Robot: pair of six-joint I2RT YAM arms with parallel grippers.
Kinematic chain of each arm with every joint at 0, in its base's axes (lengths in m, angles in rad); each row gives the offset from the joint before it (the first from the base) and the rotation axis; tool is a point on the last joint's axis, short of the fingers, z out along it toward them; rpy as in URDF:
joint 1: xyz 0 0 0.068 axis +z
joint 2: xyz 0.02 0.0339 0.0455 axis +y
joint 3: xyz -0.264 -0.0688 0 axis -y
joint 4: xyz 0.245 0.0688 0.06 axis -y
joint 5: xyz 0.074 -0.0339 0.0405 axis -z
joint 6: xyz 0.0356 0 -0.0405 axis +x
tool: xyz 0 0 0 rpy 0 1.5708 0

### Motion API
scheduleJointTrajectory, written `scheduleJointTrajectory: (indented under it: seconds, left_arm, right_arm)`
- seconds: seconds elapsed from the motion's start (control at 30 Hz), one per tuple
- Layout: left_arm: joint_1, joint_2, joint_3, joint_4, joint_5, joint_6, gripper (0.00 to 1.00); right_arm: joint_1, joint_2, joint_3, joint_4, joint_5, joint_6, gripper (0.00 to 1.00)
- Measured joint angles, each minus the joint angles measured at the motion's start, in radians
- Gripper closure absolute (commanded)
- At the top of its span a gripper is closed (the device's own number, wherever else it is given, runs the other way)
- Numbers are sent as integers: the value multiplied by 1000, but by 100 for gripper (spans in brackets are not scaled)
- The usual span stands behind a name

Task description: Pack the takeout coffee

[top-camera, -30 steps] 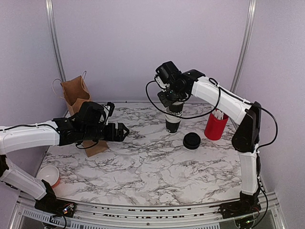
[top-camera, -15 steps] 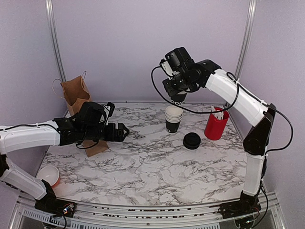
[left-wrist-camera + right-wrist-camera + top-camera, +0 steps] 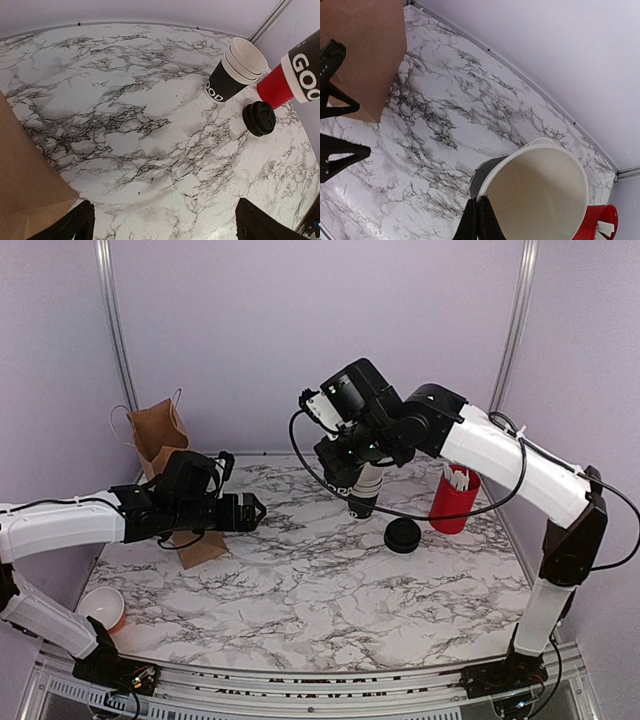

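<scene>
Over the marble table (image 3: 435,115), right jaws pinch the cup (image 3: 540,190) rim

takeout cup (image 3: 306,70): cut at right edge | paper bag (image 3: 25,190): cut at left edge

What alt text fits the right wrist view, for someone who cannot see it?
The right end effector pinches the rim of a lidless black paper cup, white inside, held above the marble table. A brown paper bag stands at upper left, and a red cup shows at the bottom right corner.
</scene>
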Motion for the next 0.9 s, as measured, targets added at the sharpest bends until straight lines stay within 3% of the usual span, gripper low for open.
scheduleJointTrajectory:
  seconds: [0.53,0.9]
  left_arm:
    - [11,-6,0,0,-9,-11,1]
    - [16,-6,0,-1,-9,-10,1]
  right_arm:
    - [113,-72,-519,222,-87,129,100]
    - [192,-72,-608,327,-116,229,100]
